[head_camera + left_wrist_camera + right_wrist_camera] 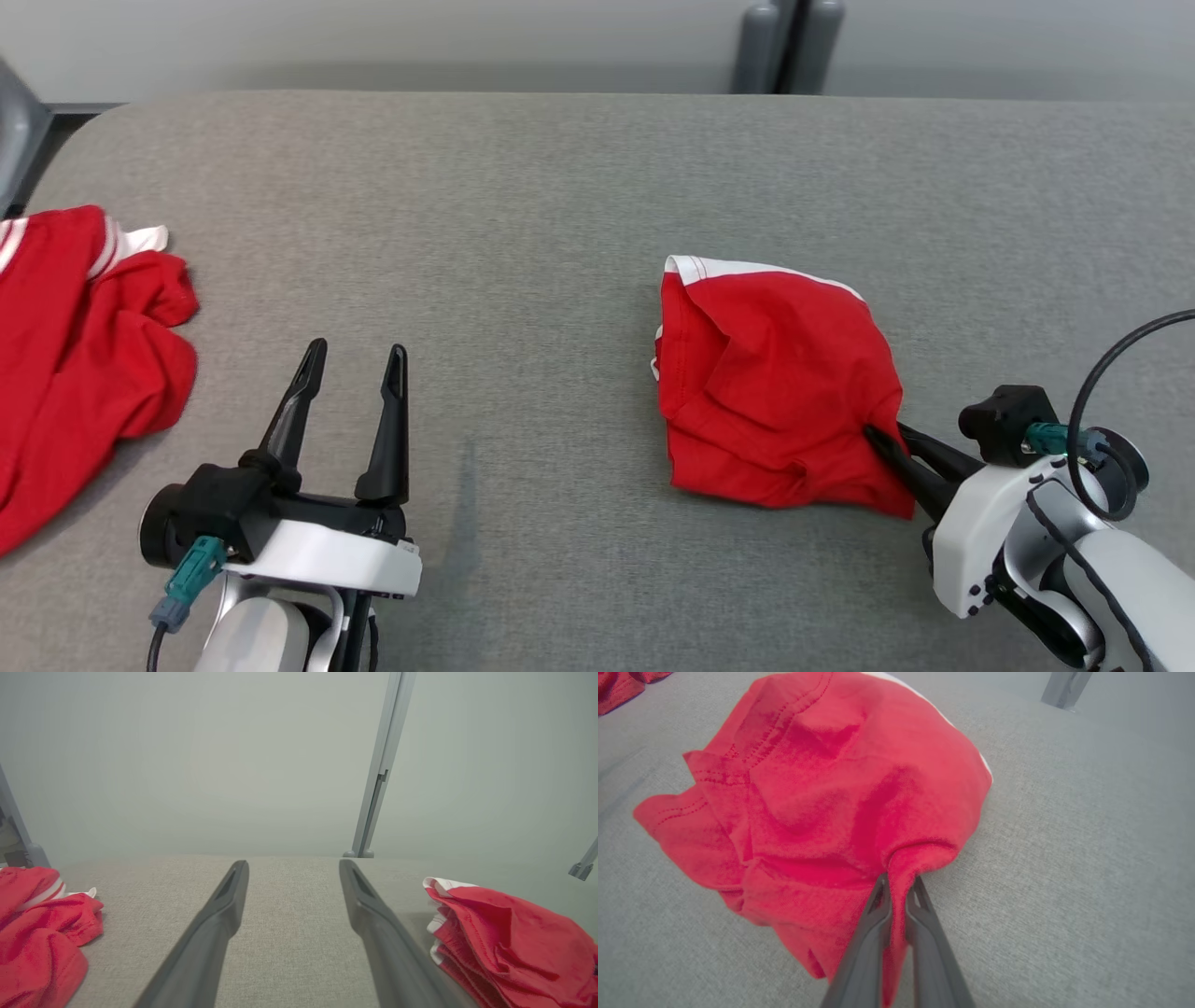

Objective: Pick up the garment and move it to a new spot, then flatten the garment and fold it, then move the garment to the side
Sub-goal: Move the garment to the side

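Observation:
The garment [770, 387] is a red cloth with white trim, folded into a rumpled, layered packet right of the table's middle. It also shows at the right of the left wrist view [504, 938]. My right gripper [882, 439] is shut on a pinched fold at the packet's near right edge; in the right wrist view [899, 884] red cloth is squeezed between the two dark fingers. My left gripper [357, 353] stands open over bare table at the lower left, well apart from the packet, with nothing between its fingers [233, 891].
A second red and white garment [75, 355] lies crumpled at the table's left edge, also at the left wrist view's left [39, 933]. The grey fabric tabletop [523, 233] stretches between the two garments. Grey posts [789, 42] stand behind the far edge.

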